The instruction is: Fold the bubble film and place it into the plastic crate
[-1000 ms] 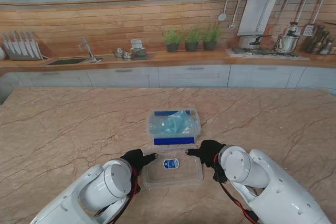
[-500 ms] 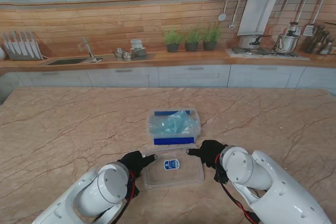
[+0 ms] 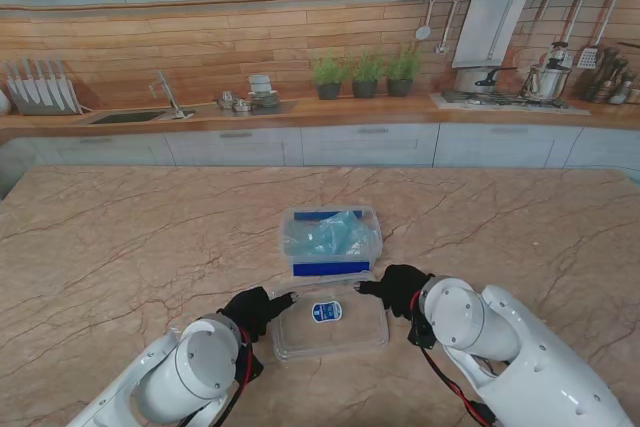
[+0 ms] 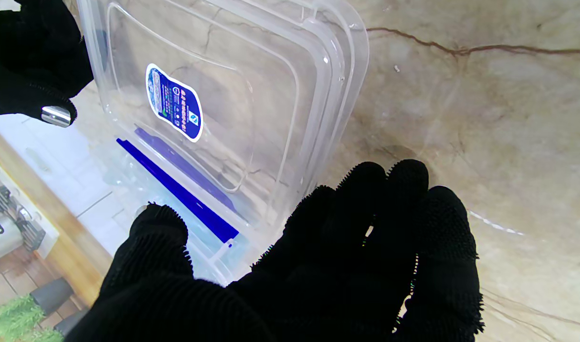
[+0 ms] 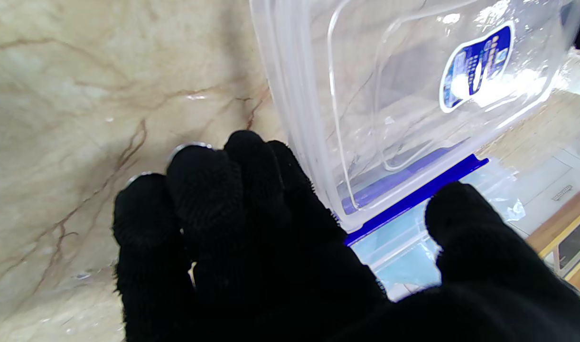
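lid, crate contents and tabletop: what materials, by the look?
Lid: clear, glossy rigid plastic; the table's veins show through it, and it bears a blue sticker.
Bubble film in the crate: thin, pale blue, crinkled translucent plastic.
Table: polished beige stone or a stone-look laminate, brown-veined; which one, the pictures leave open.
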Controlling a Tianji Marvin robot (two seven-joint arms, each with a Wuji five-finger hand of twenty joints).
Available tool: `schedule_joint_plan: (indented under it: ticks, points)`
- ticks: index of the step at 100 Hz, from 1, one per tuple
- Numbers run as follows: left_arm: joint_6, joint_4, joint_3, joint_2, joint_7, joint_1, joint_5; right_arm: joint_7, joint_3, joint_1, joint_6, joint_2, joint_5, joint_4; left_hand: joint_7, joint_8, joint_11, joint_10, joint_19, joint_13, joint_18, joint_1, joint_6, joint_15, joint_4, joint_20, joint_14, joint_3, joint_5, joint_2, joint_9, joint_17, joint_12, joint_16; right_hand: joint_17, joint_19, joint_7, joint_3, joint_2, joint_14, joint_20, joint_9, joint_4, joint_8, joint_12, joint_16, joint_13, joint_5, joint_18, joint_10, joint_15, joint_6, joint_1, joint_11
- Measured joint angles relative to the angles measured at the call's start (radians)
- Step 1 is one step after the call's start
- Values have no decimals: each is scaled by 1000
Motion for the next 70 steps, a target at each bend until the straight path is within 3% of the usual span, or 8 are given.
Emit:
schedule_joint_plan:
  ticks: [35,70]
  points:
    - [-23,-38,-29,2,-1,27,-6,22,20,-10,-1,6,-1,-29,0,2,-3,9,0,4,1,2,9,0,0,0,5,0,1,0,7,8,-1,-1,0,0,-1,0,0,2,0,-1,0,0,0,0,0,0,0,4,0,6,0,-1]
    - [1,-86,-43,9,-9,30,-2,41,38,-4,16,14,20,-76,0,2,-15,35,0,7,26,2,33,0,0,1,28,0,2,0,15,11,-2,-2,-1,0,-3,0,0,19,0,-2,0,0,0,0,0,-1,26,22,0,26,0,-6]
